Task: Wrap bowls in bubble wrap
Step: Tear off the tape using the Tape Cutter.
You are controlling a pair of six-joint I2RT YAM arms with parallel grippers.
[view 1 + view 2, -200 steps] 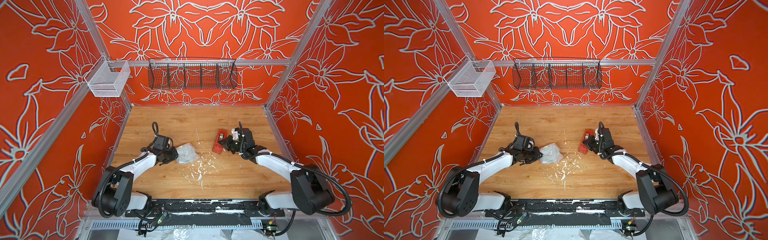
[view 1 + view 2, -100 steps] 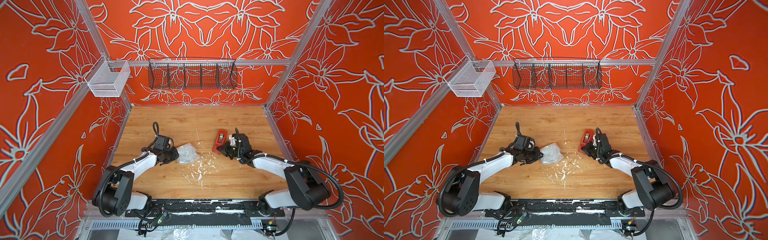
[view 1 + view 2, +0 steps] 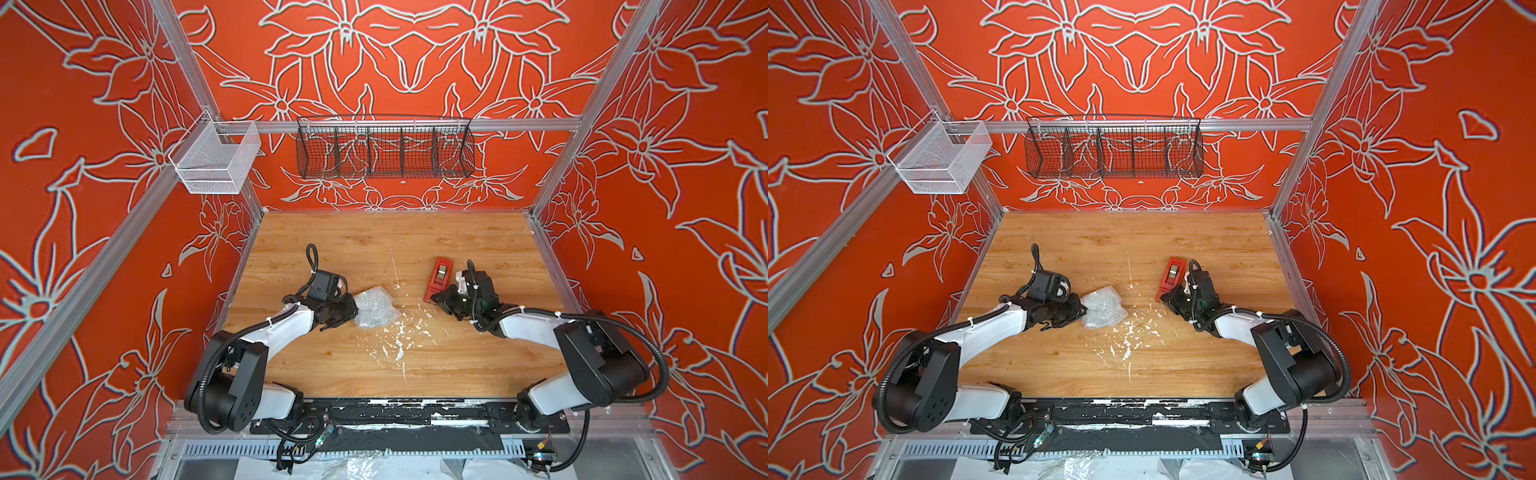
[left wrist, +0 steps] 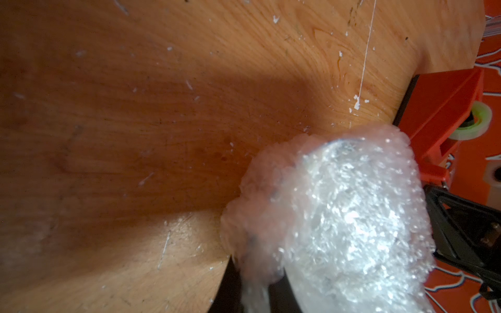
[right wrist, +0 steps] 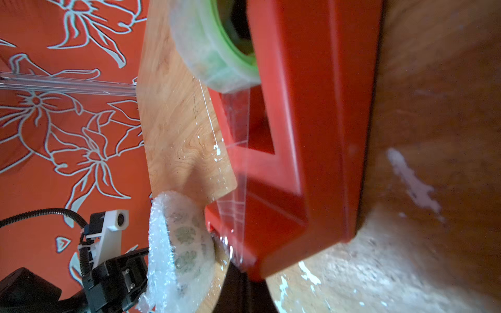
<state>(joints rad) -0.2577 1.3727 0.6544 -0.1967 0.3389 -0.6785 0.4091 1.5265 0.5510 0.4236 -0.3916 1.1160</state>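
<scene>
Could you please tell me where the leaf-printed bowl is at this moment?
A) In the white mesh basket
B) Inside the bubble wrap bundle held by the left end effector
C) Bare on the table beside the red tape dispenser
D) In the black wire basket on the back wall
B: in the right wrist view the bowl shows its leaf prints through the bubble wrap, which the left end effector grips.

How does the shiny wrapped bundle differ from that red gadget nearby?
The wrapped bowl is whitish, crinkly and rounded; the tape dispenser is red, smooth and angular. The left gripper holds the wrapped bowl upright; the tape dispenser lies on the table. Both are mid-table.
</scene>
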